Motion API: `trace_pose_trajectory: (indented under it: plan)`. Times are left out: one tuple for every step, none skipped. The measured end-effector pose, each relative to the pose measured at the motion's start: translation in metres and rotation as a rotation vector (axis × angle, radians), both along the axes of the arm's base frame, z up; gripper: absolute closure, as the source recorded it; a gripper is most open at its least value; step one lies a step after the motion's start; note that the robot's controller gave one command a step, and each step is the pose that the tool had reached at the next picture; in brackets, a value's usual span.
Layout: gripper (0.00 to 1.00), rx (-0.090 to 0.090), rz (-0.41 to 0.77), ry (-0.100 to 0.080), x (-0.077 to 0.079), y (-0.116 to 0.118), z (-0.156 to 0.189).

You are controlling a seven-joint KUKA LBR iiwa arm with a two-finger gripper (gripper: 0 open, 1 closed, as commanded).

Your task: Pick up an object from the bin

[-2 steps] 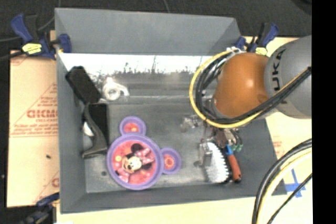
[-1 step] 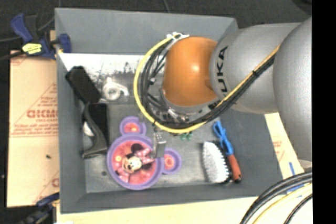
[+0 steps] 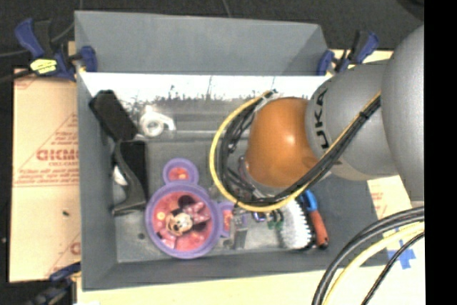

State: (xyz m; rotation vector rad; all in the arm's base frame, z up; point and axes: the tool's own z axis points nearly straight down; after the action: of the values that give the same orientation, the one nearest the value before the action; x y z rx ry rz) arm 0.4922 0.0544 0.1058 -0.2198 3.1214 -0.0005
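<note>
My gripper pokes out below the arm's orange cover, low in the bin near the front wall. It sits right beside the right edge of a round purple toy with a cartoon mouse on a pink face and a small purple knob on top. To the gripper's right lies a brush with white bristles and a blue and orange handle, partly under the arm.
A black stapler-like tool lies along the left wall, with a black block in the back left corner. A white tape roll rests by the back wall. The arm and its cover hide the bin's right middle.
</note>
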Motion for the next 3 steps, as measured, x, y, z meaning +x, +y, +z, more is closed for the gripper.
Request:
trace_pose_trajectory:
  plan:
    - [0.0,0.0,0.034,-0.007,-0.011,-0.02,-0.034]
    - [1.0,-0.004,-0.171,0.008,0.056,0.006,-0.034]
    - [1.0,-0.004,-0.171,0.008,0.056,0.006,-0.034]
